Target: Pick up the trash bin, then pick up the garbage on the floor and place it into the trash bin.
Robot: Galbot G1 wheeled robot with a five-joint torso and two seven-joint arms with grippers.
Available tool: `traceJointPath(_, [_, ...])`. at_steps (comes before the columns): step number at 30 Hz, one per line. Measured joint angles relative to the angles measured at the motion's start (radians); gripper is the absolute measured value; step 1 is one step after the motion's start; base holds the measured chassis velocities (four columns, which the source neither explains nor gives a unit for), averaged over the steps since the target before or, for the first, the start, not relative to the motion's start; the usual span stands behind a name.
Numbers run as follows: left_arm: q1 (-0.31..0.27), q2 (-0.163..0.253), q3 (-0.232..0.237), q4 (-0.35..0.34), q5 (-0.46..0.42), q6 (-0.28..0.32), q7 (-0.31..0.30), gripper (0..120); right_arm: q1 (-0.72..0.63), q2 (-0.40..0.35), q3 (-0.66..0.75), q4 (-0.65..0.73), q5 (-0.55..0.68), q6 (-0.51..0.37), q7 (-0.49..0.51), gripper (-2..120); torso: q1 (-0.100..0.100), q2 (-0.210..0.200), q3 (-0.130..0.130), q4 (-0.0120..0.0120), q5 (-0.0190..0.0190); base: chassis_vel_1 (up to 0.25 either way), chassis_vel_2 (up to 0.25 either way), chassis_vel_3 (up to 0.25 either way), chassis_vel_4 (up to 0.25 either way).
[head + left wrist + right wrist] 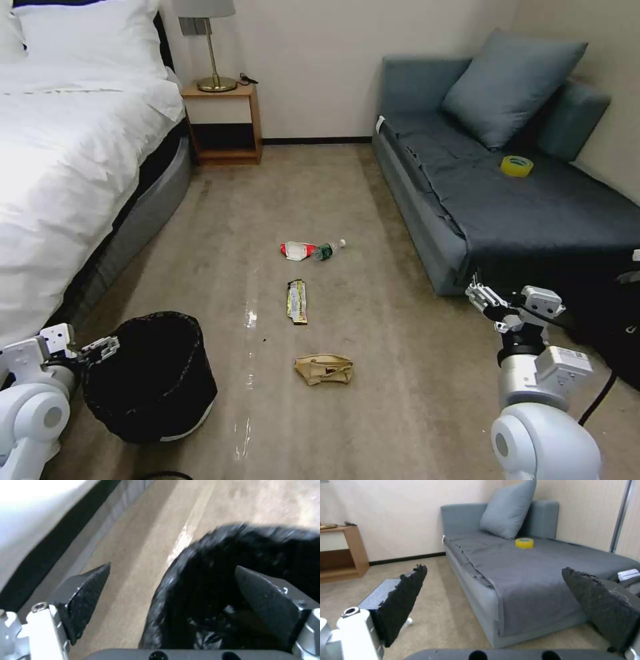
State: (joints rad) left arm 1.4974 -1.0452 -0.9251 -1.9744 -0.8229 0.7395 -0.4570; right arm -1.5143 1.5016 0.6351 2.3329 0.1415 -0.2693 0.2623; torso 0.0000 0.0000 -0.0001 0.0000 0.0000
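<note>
**Q:** Head view first: where does the grab stand?

**A:** The trash bin [150, 377] sits on the floor by the bed [60, 167], and your left end effector [100, 348] is right at its rim. The garbage [323, 369] lies in a line up the carpet. The right end effector [483, 297] hangs idle near the sofa [507, 200].

**Q:** Left wrist view?

**A:** Fingers [85, 597] spread, nothing held. It's blurry, but the rim looks like it's sitting between them, so I'd push deeper and pinch wall plus liner, not just bag.

**Q:** Right wrist view?

**A:** Open too, facing the sofa and tape roll [524, 542]. Leave it.
</note>
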Motion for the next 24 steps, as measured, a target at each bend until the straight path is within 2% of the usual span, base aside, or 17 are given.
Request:
traceJointPath(2, [0.000, 0.001, 0.002, 0.009, -0.001, 0.000, 0.000, 100, 0.001, 0.001, 0.000, 0.000, -0.001, 0.000, 0.000, 100, 0.000, 0.000, 0.000, 0.0000, 0.0000, 0.000, 0.000, 0.000, 0.000])
traceJointPath(4, [-0.002, 0.005, 0.014, 0.059, -0.004, -0.001, 0.000, 100, 0.006, 0.008, -0.004, -0.005, -0.006, 0.000, 0.000, 100, 0.000, 0.000, 0.000, 0.0001, -0.0001, 0.000, 0.000, 0.000, 0.000])
traceJointPath(6, [-0.004, 0.007, 0.017, 0.070, -0.006, -0.001, 0.000, 100, 0.007, 0.010, -0.006, -0.006, -0.007, 0.000, 0.000, 100, 0.000, 0.000, 0.000, 0.0000, -0.0001, 0.000, 0.000, 0.000, 0.000])
traceJointPath(8, [-0.011, 0.015, 0.034, 0.115, -0.023, -0.002, 0.001, 100, 0.011, 0.019, -0.012, -0.012, -0.015, 0.001, 0.000, 100, 0.000, 0.000, 0.000, 0.0000, -0.0001, 0.000, 0.000, 0.000, 0.000])
traceJointPath(16, [-0.039, 0.021, 0.068, 0.172, -0.053, -0.003, 0.001, 97, 0.010, 0.030, -0.014, -0.012, -0.025, 0.006, -0.001, 100, 0.000, 0.000, 0.000, 0.0000, -0.0001, 0.000, 0.000, 0.000, 0.000])
traceJointPath(18, [-0.041, 0.022, 0.071, 0.178, -0.055, -0.003, 0.001, 94, 0.010, 0.030, -0.012, -0.012, -0.025, 0.008, -0.001, 100, 0.000, 0.000, 0.000, 0.0000, 0.0000, 0.000, 0.000, 0.000, 0.000])
traceJointPath(20, [-0.050, 0.023, 0.078, 0.195, -0.063, -0.006, 0.000, 85, 0.008, 0.031, -0.007, -0.012, -0.026, 0.012, -0.001, 100, 0.000, 0.000, 0.000, 0.0000, 0.0006, 0.000, 0.000, 0.000, 0.000])
traceJointPath(22, [-0.052, 0.024, 0.080, 0.199, -0.065, -0.009, 0.000, 82, 0.007, 0.031, -0.005, -0.012, -0.026, 0.014, 0.000, 100, 0.000, 0.000, 0.000, 0.0000, 0.0006, 0.000, 0.000, 0.000, 0.000])
traceJointPath(24, [-0.057, 0.024, 0.083, 0.210, -0.067, -0.009, 0.000, 73, 0.007, 0.031, -0.003, -0.012, -0.026, 0.017, 0.001, 100, 0.000, 0.000, 0.000, 0.0000, 0.0007, 0.000, 0.000, 0.000, 0.000])
